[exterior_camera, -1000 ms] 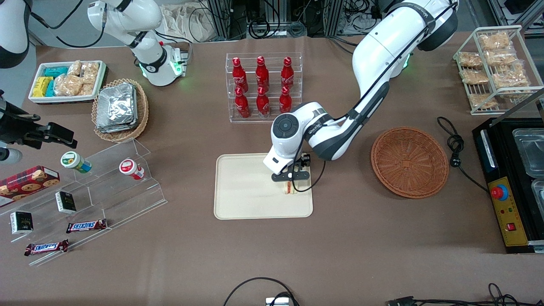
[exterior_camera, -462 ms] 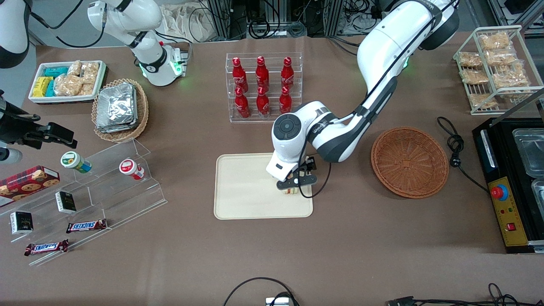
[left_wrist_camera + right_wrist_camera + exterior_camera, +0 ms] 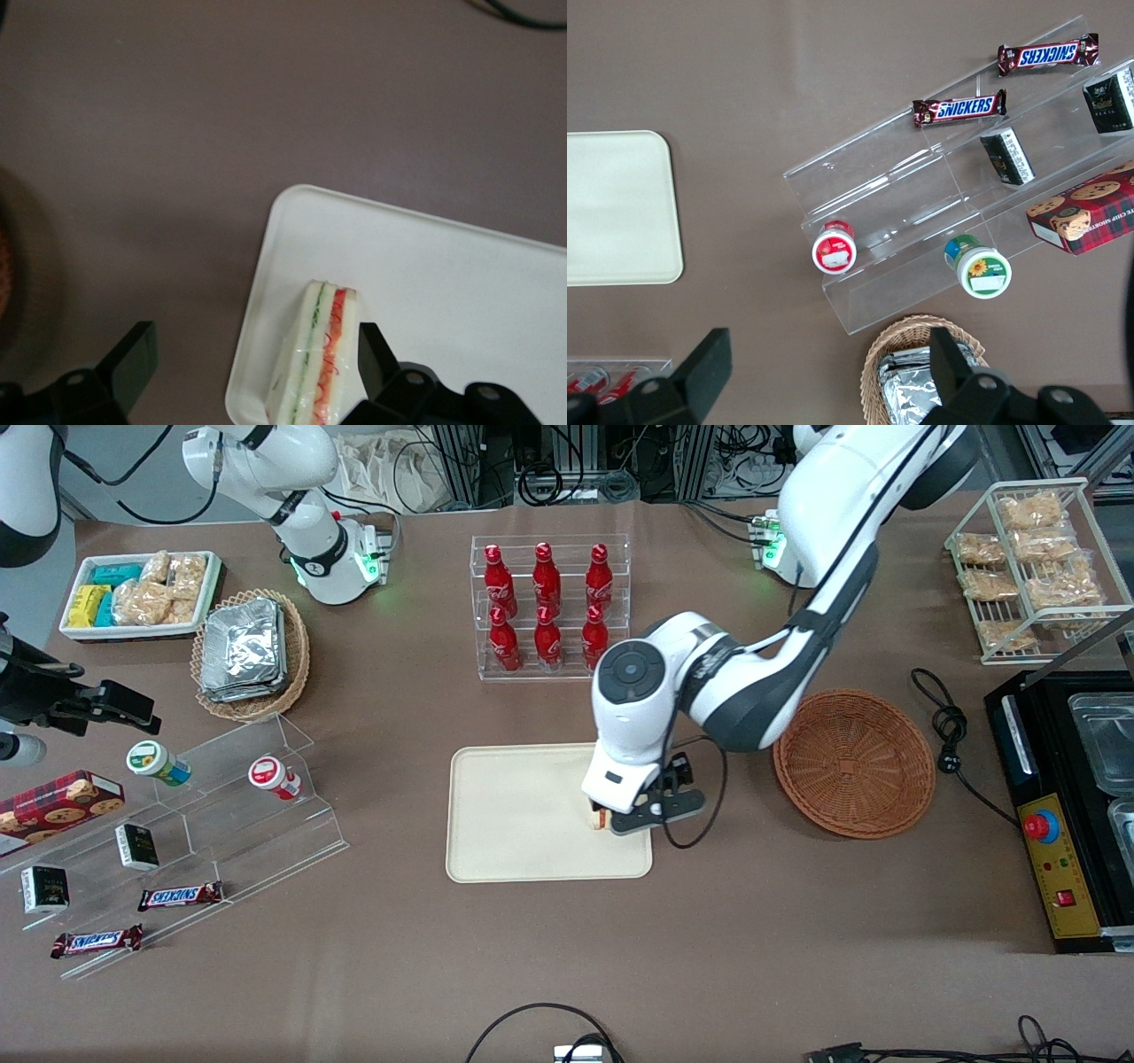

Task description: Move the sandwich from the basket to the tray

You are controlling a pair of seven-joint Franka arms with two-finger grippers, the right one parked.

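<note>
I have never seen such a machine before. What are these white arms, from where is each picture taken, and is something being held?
These are two robot arms on a brown table. One picture looks down on the table from the front. The other two come from small cameras on the arms' wrists.

The working arm's hand is above the corner of the cream tray nearest the round brown basket, which has nothing in it. The wrist camera shows its two black fingers spread open, so nothing is held. The sandwich rests on the tray near its rim, close beside one finger.

Also on the table: red bottles in a clear rack and chocolate bars on a clear stand.
</note>
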